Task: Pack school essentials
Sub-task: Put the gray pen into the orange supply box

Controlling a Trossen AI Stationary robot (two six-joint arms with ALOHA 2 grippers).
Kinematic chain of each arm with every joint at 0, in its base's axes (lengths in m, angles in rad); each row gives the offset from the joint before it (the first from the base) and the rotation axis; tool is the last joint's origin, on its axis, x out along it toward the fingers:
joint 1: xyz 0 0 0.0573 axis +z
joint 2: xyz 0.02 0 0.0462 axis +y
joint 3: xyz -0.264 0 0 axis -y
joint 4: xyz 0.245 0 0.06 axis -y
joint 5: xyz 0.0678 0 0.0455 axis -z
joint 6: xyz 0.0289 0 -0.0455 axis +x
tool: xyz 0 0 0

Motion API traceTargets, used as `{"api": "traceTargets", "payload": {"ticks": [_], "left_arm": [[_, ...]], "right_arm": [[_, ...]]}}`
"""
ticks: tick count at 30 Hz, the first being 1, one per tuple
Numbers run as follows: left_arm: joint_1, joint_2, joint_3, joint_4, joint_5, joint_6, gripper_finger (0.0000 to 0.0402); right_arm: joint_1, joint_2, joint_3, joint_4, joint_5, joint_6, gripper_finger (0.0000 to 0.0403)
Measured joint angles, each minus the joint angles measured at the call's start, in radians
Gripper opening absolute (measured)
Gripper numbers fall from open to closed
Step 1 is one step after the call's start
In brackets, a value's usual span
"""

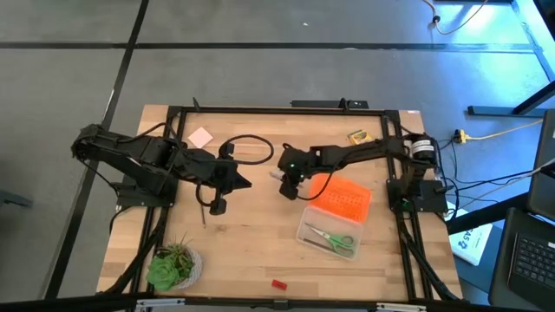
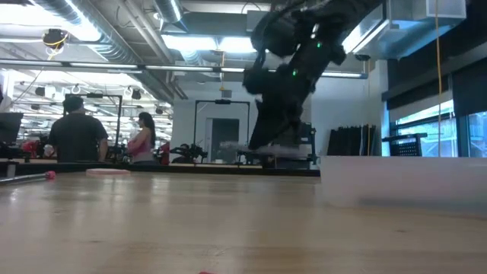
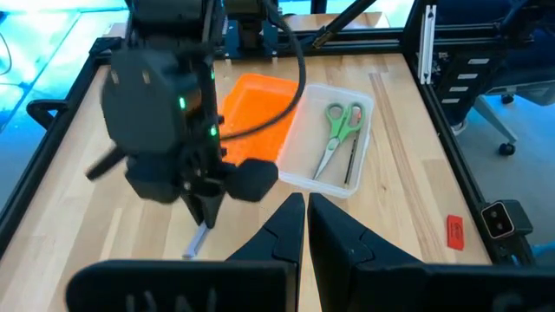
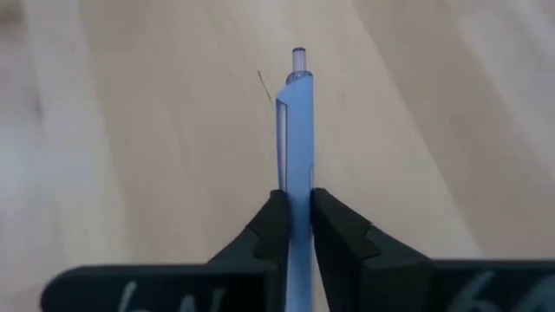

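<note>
I see my right gripper [image 4: 295, 212] clamped on the light blue pen [image 4: 297, 130] above the bench's middle, beside the clear box [image 1: 305, 234] holding the green-handled scissors [image 1: 333, 238], while my left gripper [image 3: 305, 217] waits pinched together nearby.

The light blue pen [image 4: 295, 147] ran out of the right wrist view at its lower end, between the right hand [image 4: 295, 217] fingers. In the low view the clear box [image 2: 403, 183] was blurred and cut off at 3 o'clock, its contents unreadable. In the high view the pencil [image 1: 205, 213] beneath the left hand [image 1: 217, 206] was too thin to identify surely. The orange lid [image 3: 256, 117] was partly hidden by the right arm. The plant [image 1: 173, 267] was partly in front of the frame bar.
</note>
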Motion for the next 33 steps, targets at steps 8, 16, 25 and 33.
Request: {"api": "traceTargets", "payload": {"ticks": [8,16,25,33], "left_arm": [[-0.001,0.0,0.0,0.0,0.0,0.0,0.0014],[0.0,0.0,0.0,-0.001,0.0,0.001,0.0014],[0.0,0.0,0.0,-0.001,0.0,0.001,0.0014],[0.0,0.0,0.0,-0.001,0.0,0.025,0.0014]], "right_arm": [[0.064,-0.171,0.002,-0.141,0.066,0.004,0.0045],[0.242,-0.33,0.003,-0.372,0.127,0.272,0.0045],[0.516,-0.339,-0.001,-0.45,0.132,0.64,0.0045],[0.65,-0.269,-0.001,-0.504,0.223,0.785,0.0045]]}}
